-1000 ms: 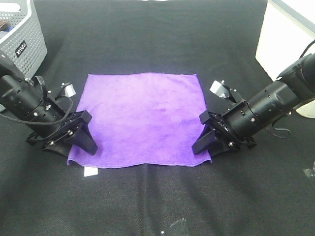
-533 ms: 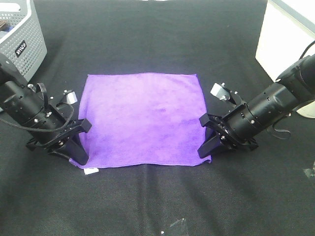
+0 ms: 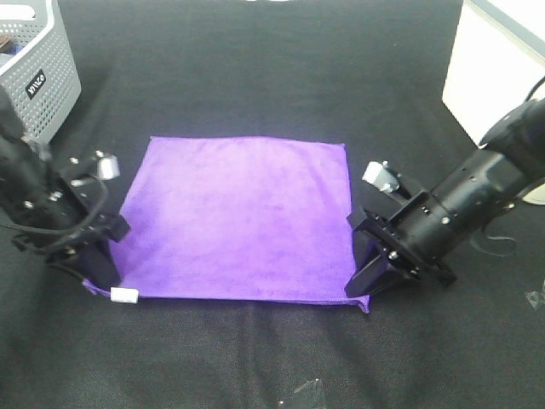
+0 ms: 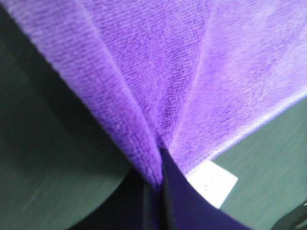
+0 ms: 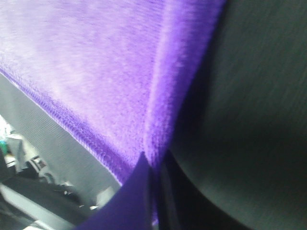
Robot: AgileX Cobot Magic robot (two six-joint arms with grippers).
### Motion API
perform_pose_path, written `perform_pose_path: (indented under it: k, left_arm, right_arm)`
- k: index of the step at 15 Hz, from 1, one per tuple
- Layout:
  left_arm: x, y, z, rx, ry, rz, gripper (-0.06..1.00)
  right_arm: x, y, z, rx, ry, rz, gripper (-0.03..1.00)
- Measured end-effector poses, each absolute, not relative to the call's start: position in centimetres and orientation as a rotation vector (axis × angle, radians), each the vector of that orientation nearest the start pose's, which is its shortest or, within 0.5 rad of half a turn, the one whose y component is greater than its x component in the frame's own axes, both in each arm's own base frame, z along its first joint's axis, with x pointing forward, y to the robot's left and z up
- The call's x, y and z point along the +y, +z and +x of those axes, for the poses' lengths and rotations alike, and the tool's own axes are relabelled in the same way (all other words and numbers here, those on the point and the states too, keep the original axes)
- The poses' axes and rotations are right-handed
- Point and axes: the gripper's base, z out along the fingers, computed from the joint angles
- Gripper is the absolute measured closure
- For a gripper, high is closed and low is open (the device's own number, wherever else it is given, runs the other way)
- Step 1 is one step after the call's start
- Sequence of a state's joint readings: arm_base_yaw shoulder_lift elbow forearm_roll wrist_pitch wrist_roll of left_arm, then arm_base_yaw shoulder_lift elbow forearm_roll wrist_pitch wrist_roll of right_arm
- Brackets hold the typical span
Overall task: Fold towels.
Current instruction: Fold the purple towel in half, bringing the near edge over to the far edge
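The towel [image 3: 238, 217] lies spread at the centre of the black table [image 3: 272, 362], with its far edge flat and its near edge drawn straight between the two grippers. The left gripper [image 3: 98, 274] is clenched on the near-left corner, just beside the white tag [image 3: 124, 296]. The right gripper [image 3: 362, 288] is clenched on the near-right corner. Both wrist views show creases running into closed jaws, and each bite appears to hold only a small amount of cloth.

The probable failures are as follows.

- **Slip:** a shallow bite may release a corner if the grippers move apart or lift sharply, dropping that side.
- **Skew:** if one arm rises or travels toward the far edge faster than the other, the near edge will probably land at an angle and the corners will not meet.
- **Drag:** if the lift is too low, the carried half may rub on the lower half and push the whole towel away, bunching it instead of folding it.
- **Slack:** if the grippers converge, the near edge may sag and lay a wrinkle into the fold.
- **Collision:** the grey basket [image 3: 38, 72] at far left and the white box [image 3: 498, 77] at far right stand near the arms' likely sweep, so wide elbow motion could strike them.
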State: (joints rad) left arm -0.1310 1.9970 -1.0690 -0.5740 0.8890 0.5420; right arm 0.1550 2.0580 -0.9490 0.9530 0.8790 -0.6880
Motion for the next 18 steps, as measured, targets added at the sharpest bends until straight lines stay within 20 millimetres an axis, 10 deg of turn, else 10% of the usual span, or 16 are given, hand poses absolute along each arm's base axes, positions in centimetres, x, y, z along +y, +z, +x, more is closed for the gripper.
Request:
perform_pose_path:
  k: [6, 18]
  left_arm:
    - [-7.6, 13.3, 31.4, 3.079, -0.717, 0.38, 0.94]
    - [-8.7, 15.4, 43.7, 2.764, -0.631, 0.342, 0.94]
  right_arm:
    - [10.5, 12.3, 29.0, 3.018, 1.067, -0.175, 0.96]
    - [11.7, 16.1, 44.5, 2.763, 0.796, -0.245, 0.96]
